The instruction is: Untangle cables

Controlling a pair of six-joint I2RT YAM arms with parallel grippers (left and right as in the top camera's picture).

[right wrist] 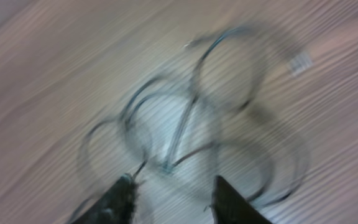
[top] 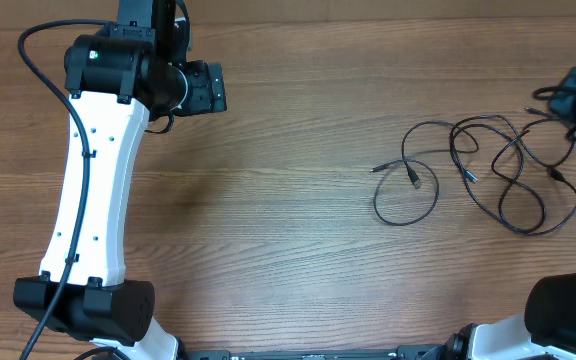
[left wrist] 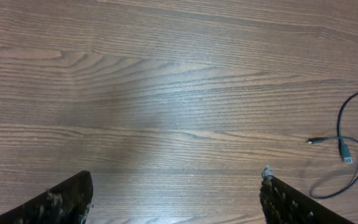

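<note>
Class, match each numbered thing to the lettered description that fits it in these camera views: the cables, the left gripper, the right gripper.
Things:
1. cables
2. left gripper
3. right gripper

Descriptions:
a. open over bare wood
b. open just above the cable loops, in a blurred view
c. thin black loops lying loose on the wooden table

Pairs: 1-c, 2-a, 3-b

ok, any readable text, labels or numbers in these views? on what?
None: no text, label, brand or number reads in any view.
The white arm link shows only small dots, no lettering.
The cables and their plugs bear no legible marking; the right wrist view is motion-blurred.
</note>
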